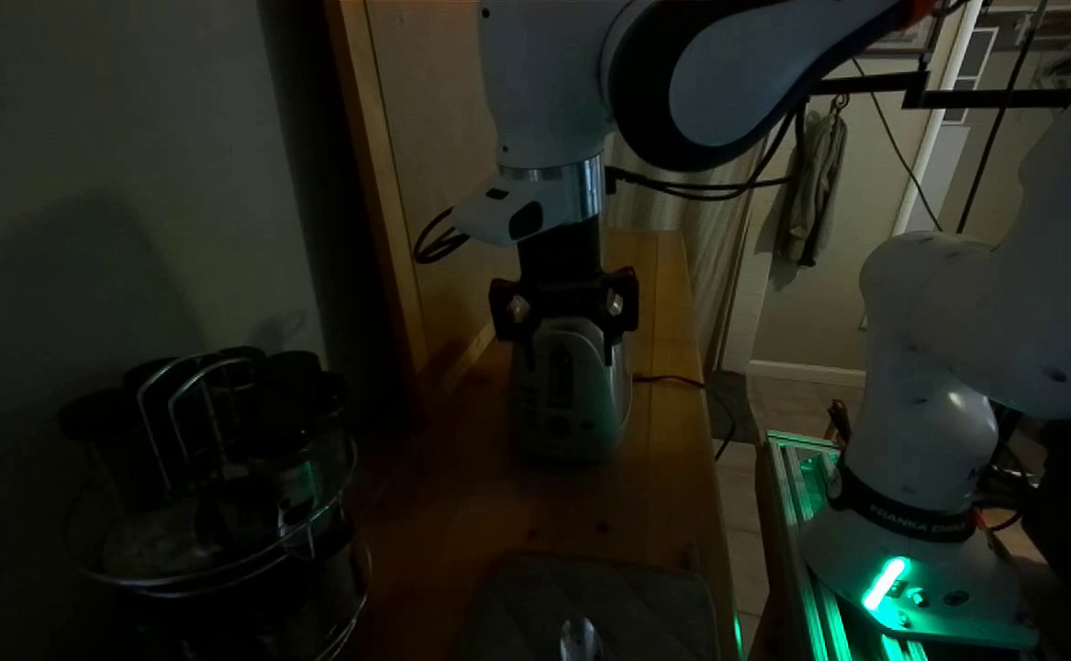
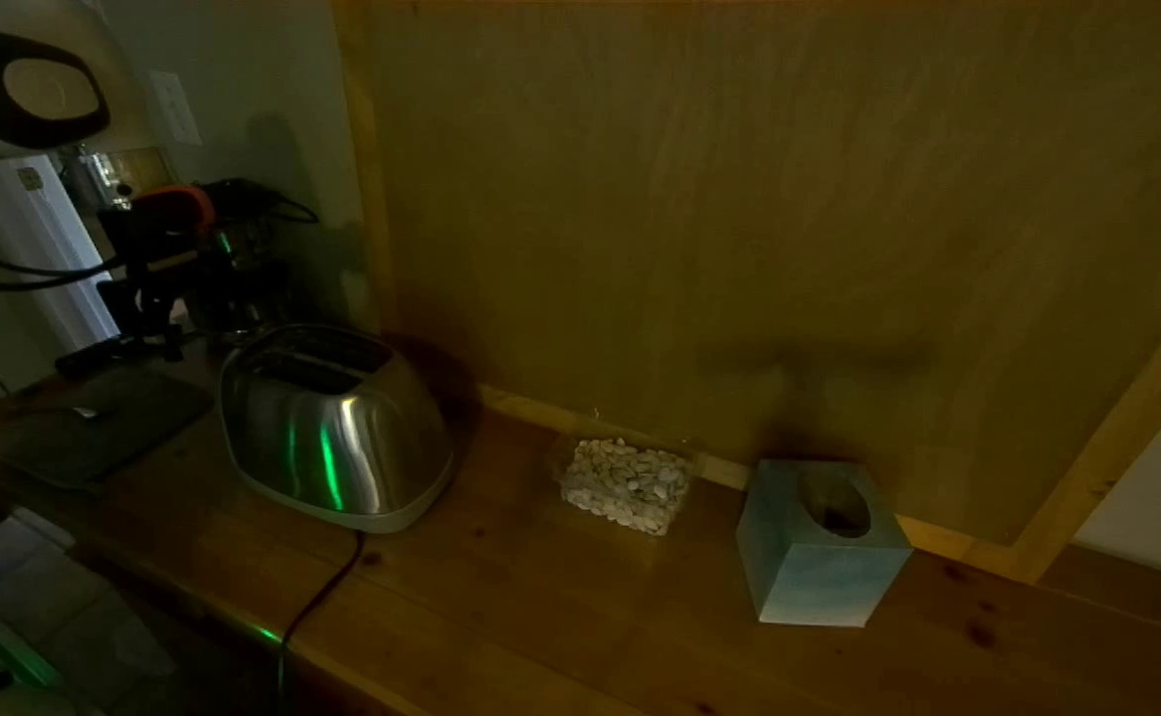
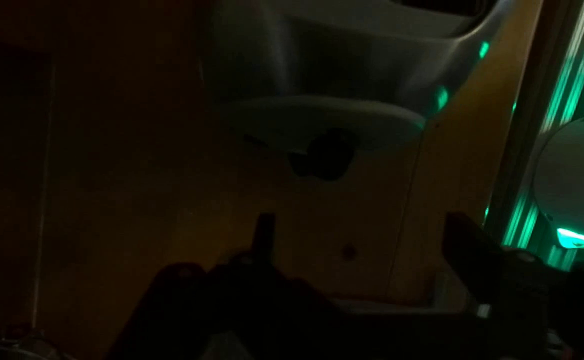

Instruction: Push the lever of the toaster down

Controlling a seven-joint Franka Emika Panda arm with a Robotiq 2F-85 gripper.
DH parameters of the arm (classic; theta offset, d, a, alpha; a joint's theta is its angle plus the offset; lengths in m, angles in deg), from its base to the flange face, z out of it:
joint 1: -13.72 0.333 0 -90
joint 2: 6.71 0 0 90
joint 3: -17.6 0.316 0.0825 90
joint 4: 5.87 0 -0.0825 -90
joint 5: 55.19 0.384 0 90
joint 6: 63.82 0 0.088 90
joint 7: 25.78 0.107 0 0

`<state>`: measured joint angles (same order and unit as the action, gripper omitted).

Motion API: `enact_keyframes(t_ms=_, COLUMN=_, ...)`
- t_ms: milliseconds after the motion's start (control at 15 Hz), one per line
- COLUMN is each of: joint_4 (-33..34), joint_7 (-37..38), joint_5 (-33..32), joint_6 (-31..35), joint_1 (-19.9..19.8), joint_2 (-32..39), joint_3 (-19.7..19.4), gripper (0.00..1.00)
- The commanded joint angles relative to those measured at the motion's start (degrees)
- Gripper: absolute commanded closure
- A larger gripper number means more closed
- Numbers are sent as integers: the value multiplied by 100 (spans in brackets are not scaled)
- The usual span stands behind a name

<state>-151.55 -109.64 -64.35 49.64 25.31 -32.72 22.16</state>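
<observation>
In an exterior view we saw a wire rack (image 1: pixel 172 580) of dark-topped jars (image 1: pixel 306 390) at the near left, their contents too dim to tell, and a spoon (image 1: pixel 580 640) on a quilted pad (image 1: pixel 517 610), nearer than the toaster (image 1: pixel 576 413) on the tabletop (image 1: pixel 434 523). In an exterior view a clear tub (image 2: pixel 677 502) of pale pieces (image 2: pixel 625 482) and an upright blue tissue box (image 2: pixel 824 577) stood to the toaster's right, while the toaster's cord (image 2: pixel 319 599) ran over the near edge. We could not see into its slots (image 2: pixel 306 375). The arm (image 1: pixel 544 92) held our hand (image 3: pixel 359 222) downward by the toaster's end; in the wrist view its fingers (image 3: pixel 263 235) stood well apart, holding nothing.
</observation>
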Motion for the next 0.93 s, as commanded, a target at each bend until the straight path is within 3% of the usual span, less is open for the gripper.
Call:
enact_keyframes(t_ms=0, joint_4=280, joint_7=168, joint_5=-180, joint_6=-424, joint_1=38, joint_2=-133, joint_3=64, gripper=0)
enact_keyframes(t_ms=467, joint_4=838, joint_7=487, joint_5=-122, joint_6=-783, joint_1=-1, joint_2=-189, joint_3=7, gripper=0)
enact_keyframes(t_ms=867, joint_4=690, joint_7=372, joint_5=-37, joint_6=-650, joint_1=75, joint_2=-134, joint_3=-40, gripper=0)
